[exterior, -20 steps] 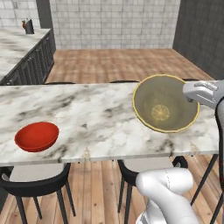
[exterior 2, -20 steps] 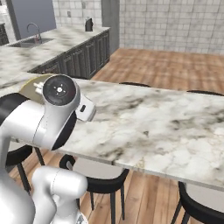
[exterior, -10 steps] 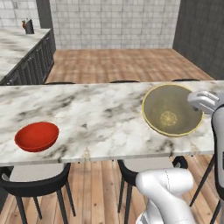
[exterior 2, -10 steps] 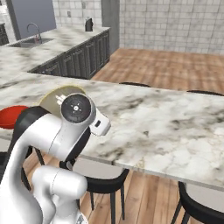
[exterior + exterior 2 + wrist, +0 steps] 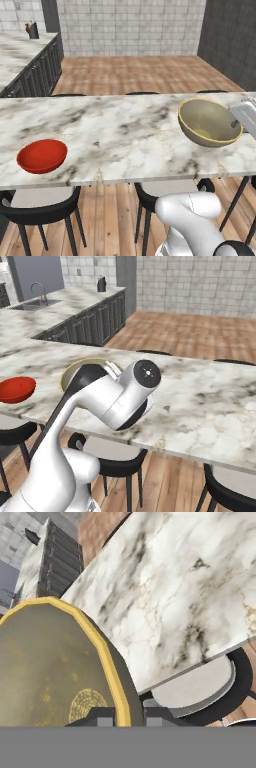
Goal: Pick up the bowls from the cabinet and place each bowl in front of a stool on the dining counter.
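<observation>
The tan-olive bowl (image 5: 207, 122) hangs tilted over the right part of the dining counter (image 5: 115, 135). My gripper (image 5: 236, 123) is shut on its right rim. In the hand view the yellowish rim of this bowl (image 5: 50, 672) sits pinched between my gripper's (image 5: 125, 716) fingertips. A stool (image 5: 195, 684) with a pale seat lies just below the counter edge there. The red bowl (image 5: 42, 156) rests on the counter's near left, above another stool (image 5: 40, 202). From the right base view my arm covers most of the tan-olive bowl (image 5: 66, 378); the red bowl (image 5: 15, 389) is at the left. The cabinet is out of view.
A third stool (image 5: 167, 192) stands under the counter's near edge by my base. More stool rims (image 5: 142, 93) peek over the far edge. A marble worktop with dark drawers (image 5: 35, 65) runs along the left, with a sink (image 5: 37, 302) and a dark kettle (image 5: 32, 31).
The tan-olive bowl in my gripper has travelled right along the counter and come lower and nearer. The red bowl has stayed put.
</observation>
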